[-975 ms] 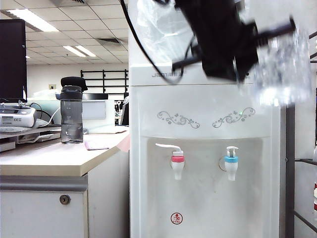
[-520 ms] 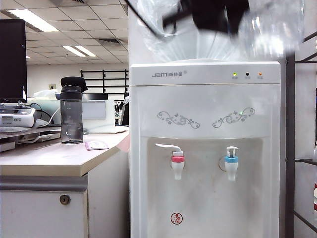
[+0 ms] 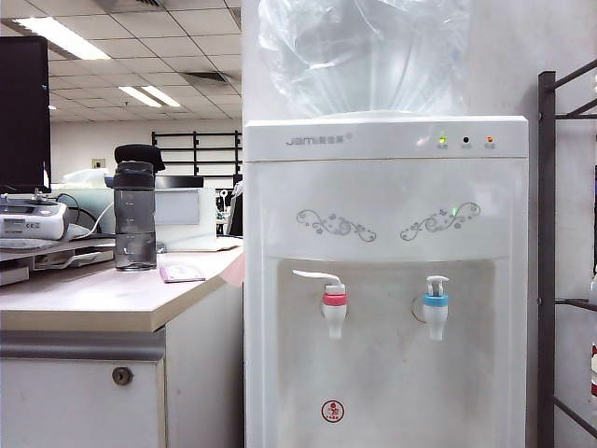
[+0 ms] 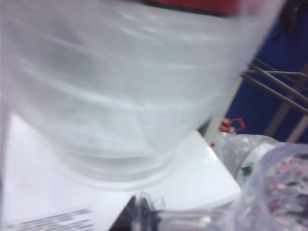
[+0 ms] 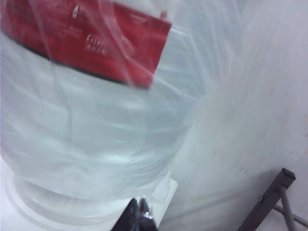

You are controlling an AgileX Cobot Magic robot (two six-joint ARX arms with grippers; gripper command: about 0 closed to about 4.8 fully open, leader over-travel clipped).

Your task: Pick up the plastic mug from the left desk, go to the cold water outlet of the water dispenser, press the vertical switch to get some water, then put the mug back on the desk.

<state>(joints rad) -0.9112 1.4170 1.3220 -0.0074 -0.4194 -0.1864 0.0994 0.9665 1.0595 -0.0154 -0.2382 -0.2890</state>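
Observation:
Neither arm shows in the exterior view. In the left wrist view my left gripper (image 4: 143, 212) is shut on the thin clear handle of the plastic mug (image 4: 281, 190), which hangs beside the big clear bottle (image 4: 130, 86), above the water dispenser's flat top (image 4: 202, 175). Whether water is in the mug I cannot tell. My right gripper (image 5: 139, 214) is shut on nothing, close to the same bottle (image 5: 96, 125). Lower on the water dispenser (image 3: 382, 187) sits the cold water outlet (image 3: 436, 313) with its vertical switch (image 3: 436, 283). The left desk (image 3: 93, 303) stands left of it.
A red-collared tap (image 3: 333, 310) with a long sideways lever is left of the blue one. A black-lidded bottle (image 3: 135, 210) and a pink pad (image 3: 182, 273) stand on the desk. A dark metal rack (image 3: 546, 261) stands at the dispenser's right.
The left arm carrying the mug has risen from in front of the dispenser's upper right and passed out of the top of the exterior view.

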